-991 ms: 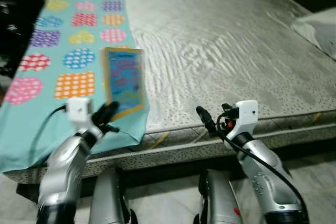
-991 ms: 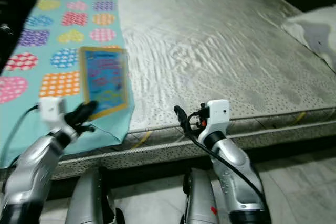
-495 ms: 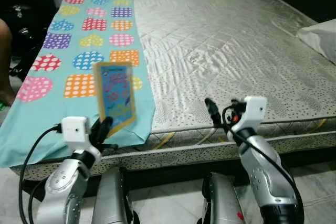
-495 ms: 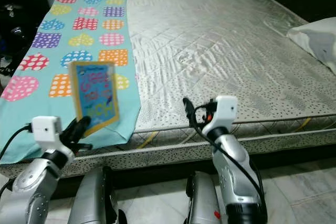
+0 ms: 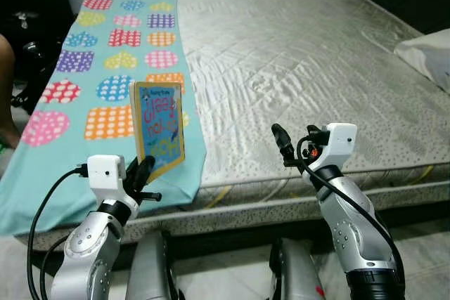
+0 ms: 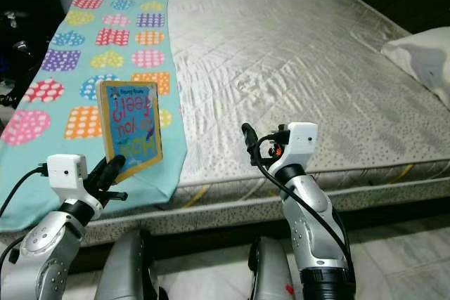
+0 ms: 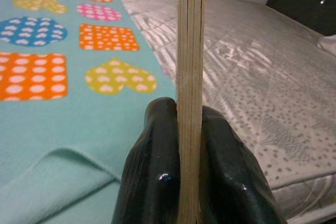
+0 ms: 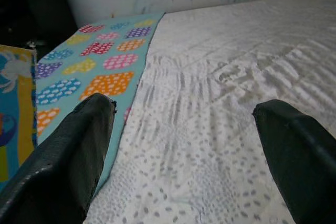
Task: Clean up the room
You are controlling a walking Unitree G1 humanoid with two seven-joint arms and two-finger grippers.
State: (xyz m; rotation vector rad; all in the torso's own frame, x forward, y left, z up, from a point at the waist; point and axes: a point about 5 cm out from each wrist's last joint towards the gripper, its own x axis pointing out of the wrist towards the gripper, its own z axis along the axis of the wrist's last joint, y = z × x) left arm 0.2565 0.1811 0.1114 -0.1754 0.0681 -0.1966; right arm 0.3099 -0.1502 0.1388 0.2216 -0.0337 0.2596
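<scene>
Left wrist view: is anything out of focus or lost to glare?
Left wrist view: the book edge and fingers are soft, with a small glint on one; the blanket behind is sharper. Eye views: sharp, room edges dark.

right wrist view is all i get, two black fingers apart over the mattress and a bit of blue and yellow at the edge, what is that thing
Observer: A children's book, held upright by the left gripper above the front edge of the bed.
Operator: is the grip on it solid
Observer: The left wrist view shows both fingers pressed against the book's bottom edge, one on each side.
Operator: whats under it
Observer: A teal blanket with dotted colourful shapes, covering the left strip of the mattress.
Operator: anything else on the bed
Observer: A white pillow at the far right edge.
</scene>
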